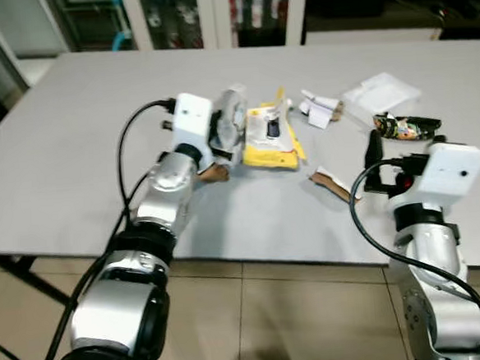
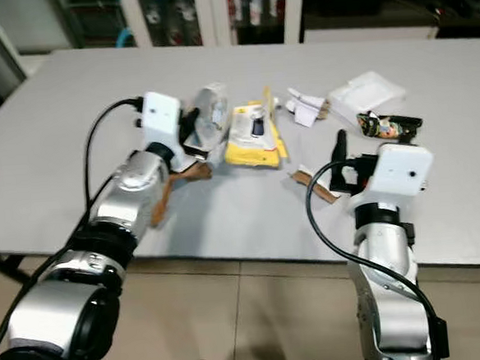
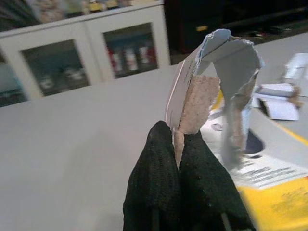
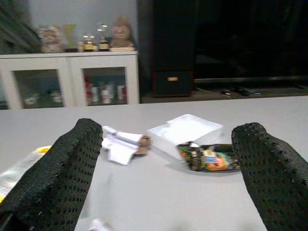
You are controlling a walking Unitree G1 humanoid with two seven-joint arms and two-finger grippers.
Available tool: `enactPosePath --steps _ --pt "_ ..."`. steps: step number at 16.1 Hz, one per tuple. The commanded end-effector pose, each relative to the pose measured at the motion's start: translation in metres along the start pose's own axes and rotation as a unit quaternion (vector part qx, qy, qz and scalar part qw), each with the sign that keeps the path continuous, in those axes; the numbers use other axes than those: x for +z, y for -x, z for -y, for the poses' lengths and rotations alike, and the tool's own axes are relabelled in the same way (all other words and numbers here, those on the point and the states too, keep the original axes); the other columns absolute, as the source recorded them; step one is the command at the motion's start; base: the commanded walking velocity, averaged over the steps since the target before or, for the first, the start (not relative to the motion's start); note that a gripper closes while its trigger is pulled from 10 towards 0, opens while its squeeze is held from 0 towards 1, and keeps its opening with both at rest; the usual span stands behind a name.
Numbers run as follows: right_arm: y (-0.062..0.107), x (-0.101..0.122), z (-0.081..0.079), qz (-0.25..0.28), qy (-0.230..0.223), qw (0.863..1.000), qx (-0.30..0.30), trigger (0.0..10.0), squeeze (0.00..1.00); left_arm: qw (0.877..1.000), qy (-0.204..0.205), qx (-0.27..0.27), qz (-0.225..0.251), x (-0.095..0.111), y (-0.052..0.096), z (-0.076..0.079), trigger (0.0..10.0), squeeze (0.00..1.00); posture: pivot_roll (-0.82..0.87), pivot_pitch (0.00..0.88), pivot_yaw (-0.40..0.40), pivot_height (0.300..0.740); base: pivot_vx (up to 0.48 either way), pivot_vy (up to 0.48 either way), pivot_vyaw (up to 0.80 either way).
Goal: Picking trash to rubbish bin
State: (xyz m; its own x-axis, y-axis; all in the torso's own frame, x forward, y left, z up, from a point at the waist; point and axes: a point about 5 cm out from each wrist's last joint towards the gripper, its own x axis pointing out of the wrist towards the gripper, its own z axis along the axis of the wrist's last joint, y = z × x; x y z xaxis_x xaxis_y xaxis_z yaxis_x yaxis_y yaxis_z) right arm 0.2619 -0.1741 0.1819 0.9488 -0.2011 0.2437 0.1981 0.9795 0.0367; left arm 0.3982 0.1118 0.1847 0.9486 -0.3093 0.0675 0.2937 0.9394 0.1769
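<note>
My left gripper [image 3: 179, 137] is shut on a torn piece of grey and brown cardboard [image 3: 219, 67], held upright above the grey table [image 1: 73, 150] beside a yellow packet [image 1: 272, 136]. Open and holding nothing, my right gripper [image 4: 168, 127] hovers low over the table's right front part. Beyond it lie a dark snack wrapper [image 4: 209, 159], a clear plastic tray [image 4: 185, 130] and crumpled white paper [image 4: 120, 144]. A brown cardboard strip [image 1: 331, 182] lies just to the left of the right gripper. Another brown scrap [image 1: 215, 173] rests under the left wrist.
The table's front edge [image 1: 295, 258] runs just under both forearms, with tiled floor [image 1: 307, 315] below. White glass-door cabinets [image 1: 212, 13] stand behind the table. The table's far left is bare grey surface.
</note>
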Motion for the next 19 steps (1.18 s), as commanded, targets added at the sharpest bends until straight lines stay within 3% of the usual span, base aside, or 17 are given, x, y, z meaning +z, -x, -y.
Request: enactPosePath --steps 1,5,9,19 --pt "0.000 0.001 0.001 -0.003 0.002 1.000 -0.001 10.0 0.00 1.000 -0.002 -0.001 0.001 0.004 -0.003 0.003 10.0 0.00 0.15 0.099 0.046 0.740 0.000 0.000 -0.74" --pt "-0.004 -0.015 0.003 -0.057 -0.001 0.998 0.016 10.0 0.00 1.000 -0.009 -0.002 -0.008 0.001 -0.002 0.000 10.0 0.00 0.16 0.111 0.042 0.740 0.000 0.000 -0.15" --pt "-0.007 -0.018 0.010 -0.065 0.000 0.998 0.019 10.0 0.00 1.000 -0.008 0.010 -0.023 -0.002 0.002 -0.013 10.0 0.00 0.20 0.124 0.039 0.740 0.000 0.000 0.00" --pt "-0.009 -0.018 0.003 -0.058 0.003 0.998 0.025 10.0 0.00 0.999 -0.012 0.009 -0.031 -0.002 0.002 -0.016 10.0 0.00 0.20 0.124 0.048 0.740 0.000 0.445 0.00"
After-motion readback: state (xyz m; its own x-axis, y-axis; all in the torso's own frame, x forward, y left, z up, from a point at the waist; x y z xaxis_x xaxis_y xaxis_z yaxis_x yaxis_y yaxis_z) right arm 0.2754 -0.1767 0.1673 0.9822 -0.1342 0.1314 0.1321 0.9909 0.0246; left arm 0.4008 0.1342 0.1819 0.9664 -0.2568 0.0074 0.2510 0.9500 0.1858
